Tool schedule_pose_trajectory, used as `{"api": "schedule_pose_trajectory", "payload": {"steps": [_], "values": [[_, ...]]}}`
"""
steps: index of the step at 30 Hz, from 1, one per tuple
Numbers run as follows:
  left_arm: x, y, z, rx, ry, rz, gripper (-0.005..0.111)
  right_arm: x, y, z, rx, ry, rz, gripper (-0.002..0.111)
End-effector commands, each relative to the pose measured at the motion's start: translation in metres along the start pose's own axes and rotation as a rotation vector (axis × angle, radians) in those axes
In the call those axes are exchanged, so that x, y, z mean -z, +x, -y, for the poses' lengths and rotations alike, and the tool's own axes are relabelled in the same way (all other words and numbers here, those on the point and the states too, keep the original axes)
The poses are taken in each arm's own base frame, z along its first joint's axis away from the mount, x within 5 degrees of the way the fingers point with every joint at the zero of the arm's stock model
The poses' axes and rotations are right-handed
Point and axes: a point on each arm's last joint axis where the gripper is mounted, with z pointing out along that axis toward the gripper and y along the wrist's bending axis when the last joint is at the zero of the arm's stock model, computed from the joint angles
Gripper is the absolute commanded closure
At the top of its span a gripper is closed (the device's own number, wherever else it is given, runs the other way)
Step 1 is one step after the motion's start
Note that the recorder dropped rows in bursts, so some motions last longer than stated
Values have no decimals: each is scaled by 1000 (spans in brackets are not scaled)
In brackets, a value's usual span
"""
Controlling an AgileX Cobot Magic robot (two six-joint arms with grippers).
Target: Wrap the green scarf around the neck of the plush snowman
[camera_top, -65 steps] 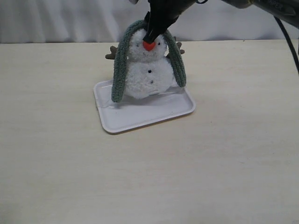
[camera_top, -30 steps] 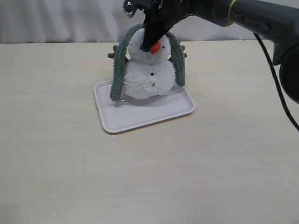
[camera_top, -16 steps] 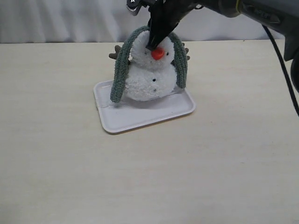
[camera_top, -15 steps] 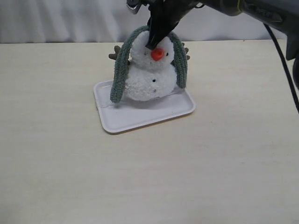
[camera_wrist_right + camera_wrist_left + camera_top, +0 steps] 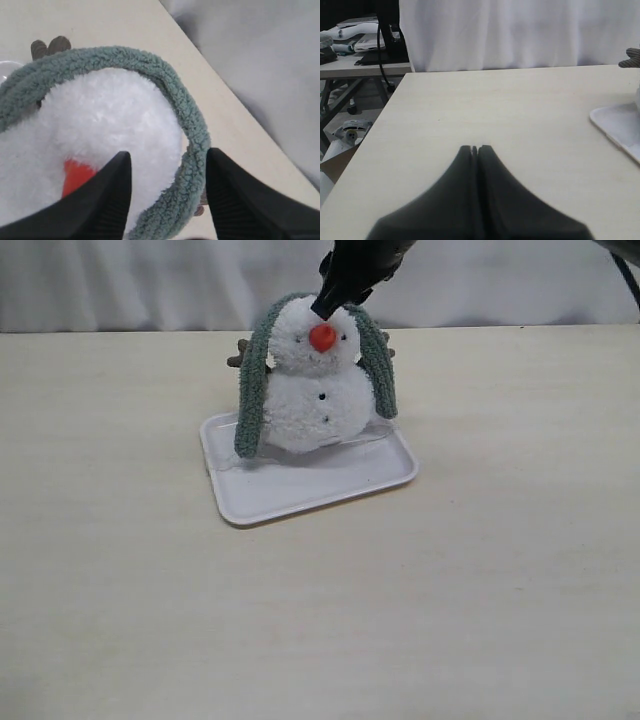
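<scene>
Right claw (image 5: pixel 169 160) spread, straddling green scarf (image 5: pixel 250 400) atop plush snowman (image 5: pixel 312 405) head, gripping nothing; left claw (image 5: pixel 475 149) pressed together, left, idle. Scarf ends hang both sides to white tray (image 5: pixel 300 495). Scarf soft, light, floppy, likely clingy; pinch hanging end

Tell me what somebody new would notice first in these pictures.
A fluffy white plush snowman with an orange-red nose sits on a white tray, toward the back of the pale table in the exterior view. The green scarf is draped over the top of it like a hood rather than around the neck, both ends hanging down its sides. The right gripper hovers just above, jaws apart.
</scene>
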Motion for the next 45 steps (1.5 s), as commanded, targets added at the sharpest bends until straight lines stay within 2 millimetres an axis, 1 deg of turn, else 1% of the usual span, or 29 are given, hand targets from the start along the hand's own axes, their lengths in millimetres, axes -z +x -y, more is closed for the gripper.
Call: {"api": "schedule_pose_trajectory", "payload": {"steps": [1, 2, 4, 7, 9, 11, 14, 17, 20, 25, 27, 30, 33, 36, 37, 41, 43, 44, 45], "values": [[0, 0, 0, -2, 0, 10, 107, 5, 13, 20, -283, 13, -30, 63], [0, 0, 0, -2, 0, 10, 107, 5, 20, 26, -326, 0, -51, 63], [0, 0, 0, -2, 0, 10, 107, 0, 37, 34, -392, -95, -104, 63], [0, 0, 0, -2, 0, 10, 107, -7, 58, 42, -425, -253, -139, 63], [0, 0, 0, -2, 0, 10, 107, -14, 70, 42, -424, -334, -145, 63], [0, 0, 0, -2, 0, 10, 107, -21, 79, 42, -431, -350, -158, 63], [0, 0, 0, -2, 0, 10, 107, -36, 89, 39, -438, -323, -163, 63], [0, 0, 0, -2, 0, 10, 107, -51, 94, 32, -434, -313, -155, 63], [0, 0, 0, -2, 0, 10, 107, -60, 94, 29, -423, -304, -135, 63], [0, 0, 0, -2, 0, 10, 107, -60, 87, 29, -423, -325, -56, 58], [0, 0, 0, -2, 0, 10, 107, -62, 87, 30, -424, -312, -48, 58], [0, 0, 0, -2, 0, 10, 107, -68, 89, 30, -429, -300, -43, 58], [0, 0, 0, -2, 0, 10, 107, -79, 94, 27, -442, -313, -61, 60], [0, 0, 0, -2, 0, 10, 107, -86, 99, 24, -439, -328, -87, 64], [0, 0, 0, -2, 0, 10, 107, -86, 100, 23, -439, -335, -95, 67], [0, 0, 0, -2, 0, 10, 107, -82, 99, 22, -425, -350, -106, 87], [0, 0, 0, -2, 0, 10, 107, -78, 97, 23, -420, -347, -99, 100], [0, 0, 0, -2, 0, 10, 107, -75, 96, 24, -419, -345, -94, 104], [0, 0, 0, -2, 0, 10, 107, -72, 94, 25, -421, -344, -91, 104]]}}
